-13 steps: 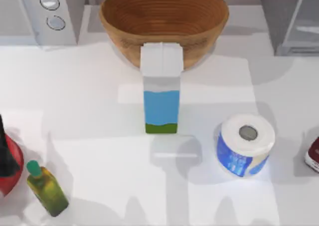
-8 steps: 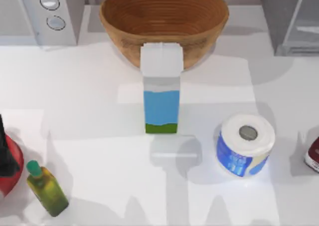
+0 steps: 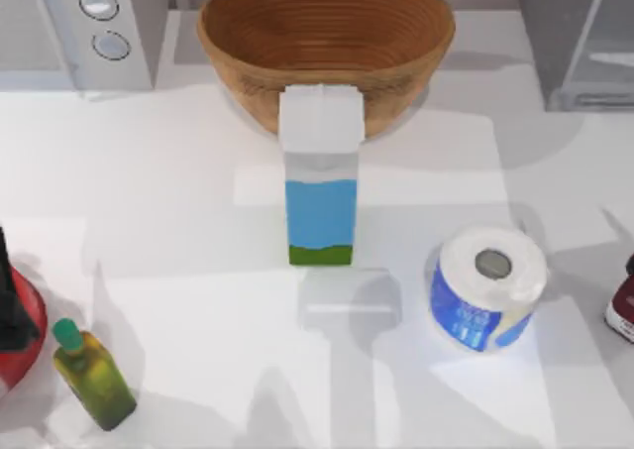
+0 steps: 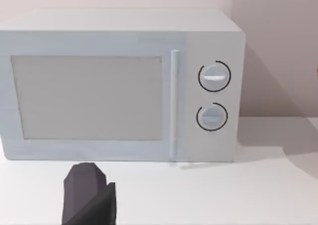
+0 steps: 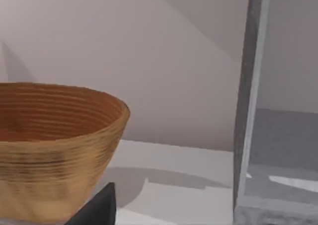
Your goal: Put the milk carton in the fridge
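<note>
Milk carton (image 3: 320, 176) stands upright mid-table, wooden bowl (image 3: 327, 38) behind it at 12 o'clock, fridge (image 3: 580, 38) at 2 o'clock. Open tabletop all round; can't tell either pincer's state.

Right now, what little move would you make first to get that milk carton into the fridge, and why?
Probably bring my right arm over toward the milk carton. It stands upright and untouched mid-table, in front of the wooden bowl, with nothing gripping it. The fridge sits at the table's far right corner, so the right arm seems the nearer carrier.
</note>
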Available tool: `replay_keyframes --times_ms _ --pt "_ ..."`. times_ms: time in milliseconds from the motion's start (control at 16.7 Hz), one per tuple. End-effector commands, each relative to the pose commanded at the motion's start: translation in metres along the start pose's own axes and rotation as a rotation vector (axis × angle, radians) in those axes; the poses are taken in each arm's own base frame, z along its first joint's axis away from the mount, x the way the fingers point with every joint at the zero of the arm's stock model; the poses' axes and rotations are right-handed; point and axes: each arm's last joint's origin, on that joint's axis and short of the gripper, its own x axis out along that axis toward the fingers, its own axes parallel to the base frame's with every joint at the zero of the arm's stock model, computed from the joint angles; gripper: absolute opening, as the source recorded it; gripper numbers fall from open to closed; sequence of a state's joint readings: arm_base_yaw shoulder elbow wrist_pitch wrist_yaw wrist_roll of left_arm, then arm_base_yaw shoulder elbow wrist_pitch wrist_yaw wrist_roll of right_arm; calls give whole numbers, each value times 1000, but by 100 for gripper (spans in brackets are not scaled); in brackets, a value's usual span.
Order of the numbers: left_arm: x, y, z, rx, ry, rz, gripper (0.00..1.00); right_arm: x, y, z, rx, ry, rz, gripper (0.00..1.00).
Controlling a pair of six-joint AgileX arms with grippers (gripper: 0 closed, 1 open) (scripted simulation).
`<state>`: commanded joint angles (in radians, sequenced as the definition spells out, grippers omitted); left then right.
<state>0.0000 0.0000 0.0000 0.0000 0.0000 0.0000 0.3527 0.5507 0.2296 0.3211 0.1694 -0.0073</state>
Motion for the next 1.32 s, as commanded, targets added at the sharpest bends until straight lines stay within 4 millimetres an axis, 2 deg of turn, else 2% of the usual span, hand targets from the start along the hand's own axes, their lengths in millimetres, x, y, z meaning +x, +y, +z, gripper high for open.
replay_keyframes --times_ms 180,300,420,540,780,960,1140,1320 --pt "0 0 0 0 0 0 100 33 30 20 2 -17 38 100" --pt "0 0 0 0 0 0 100 57 58 26 6 -27 55 100" --pt "0 0 0 0 0 0 100 81 92 25 13 -34 62 100" --pt "0 0 0 0 0 0 100 102 129 14 19 -35 58 100" --pt "0 0 0 0 0 0 100 128 201 -35 27 -26 12 100" --pt "0 0 0 0 0 0 100 134 240 -83 27 -15 -48 100" --pt "0 0 0 0 0 0 100 135 261 -128 23 -5 -118 100" --pt "0 0 0 0 0 0 100 135 268 -158 19 2 -177 100"
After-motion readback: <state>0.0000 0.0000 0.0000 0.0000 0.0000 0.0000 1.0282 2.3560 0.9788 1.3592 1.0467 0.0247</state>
